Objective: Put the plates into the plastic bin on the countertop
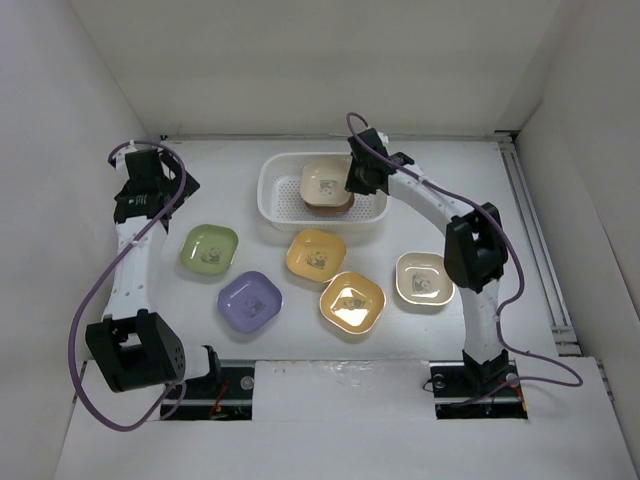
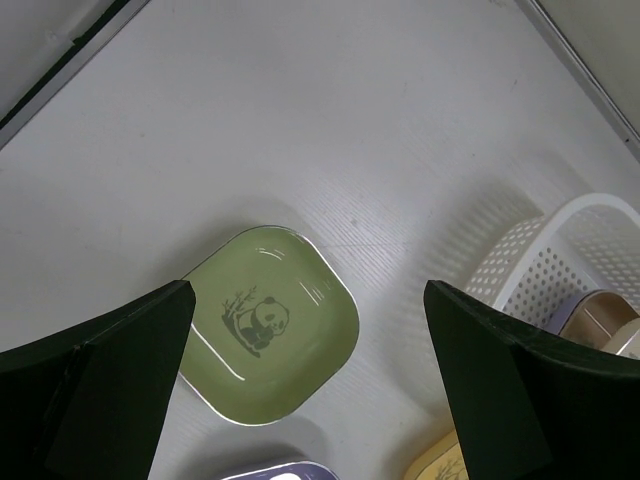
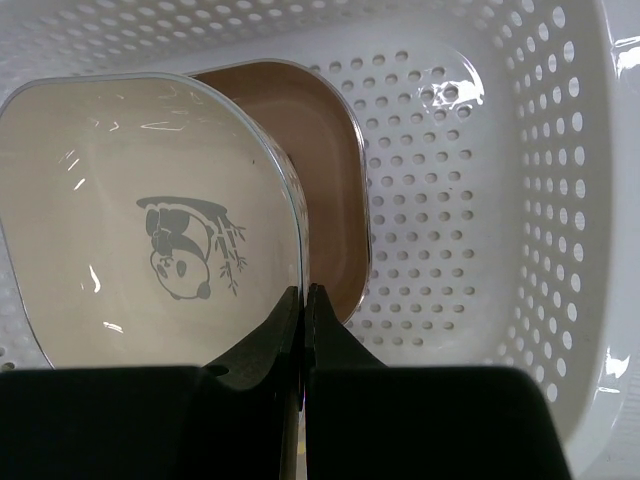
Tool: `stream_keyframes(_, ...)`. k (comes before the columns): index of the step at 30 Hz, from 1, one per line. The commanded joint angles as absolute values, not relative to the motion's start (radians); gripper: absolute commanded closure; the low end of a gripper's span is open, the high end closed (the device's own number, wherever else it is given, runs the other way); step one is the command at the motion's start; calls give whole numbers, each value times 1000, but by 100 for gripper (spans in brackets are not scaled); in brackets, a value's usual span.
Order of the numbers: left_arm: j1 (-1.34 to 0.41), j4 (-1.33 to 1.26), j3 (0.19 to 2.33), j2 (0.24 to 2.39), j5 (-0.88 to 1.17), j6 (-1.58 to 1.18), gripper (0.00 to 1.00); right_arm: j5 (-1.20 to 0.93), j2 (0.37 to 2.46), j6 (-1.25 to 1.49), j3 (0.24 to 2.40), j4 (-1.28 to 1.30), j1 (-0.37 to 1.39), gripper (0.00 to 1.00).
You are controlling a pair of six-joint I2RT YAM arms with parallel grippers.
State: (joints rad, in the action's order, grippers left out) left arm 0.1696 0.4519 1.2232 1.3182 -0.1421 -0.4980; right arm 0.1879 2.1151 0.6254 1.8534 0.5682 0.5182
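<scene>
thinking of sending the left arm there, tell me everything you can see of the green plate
The green plate is a shallow rounded square, glossy like plastic, with a pale rim and a grey panda-and-bamboo picture at its centre. It lies flat, right way up, on the white countertop, left of the plastic bin and apart from the purple plate. The left gripper hangs open above it, not touching.
</scene>
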Motion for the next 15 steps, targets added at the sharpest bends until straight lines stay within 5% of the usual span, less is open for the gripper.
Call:
stream_keyframes(1, 169, 425, 1207, 1287, -153, -509, 0, 206, 2118, 621, 1882, 532, 523, 100)
stream_keyframes(7, 169, 425, 1207, 1296, -133, -500, 0, 206, 2128, 621, 1882, 532, 523, 82)
stream_keyframes(11, 169, 425, 1207, 1296, -123, -491, 0, 206, 2128, 621, 1891, 532, 523, 57)
stream_keyframes(12, 169, 425, 1207, 1296, -123, -491, 0, 206, 2128, 612, 1891, 532, 523, 40)
stream_keyframes(15, 169, 425, 1197, 1296, -133, -491, 0, 206, 2118, 612, 1901, 532, 523, 21)
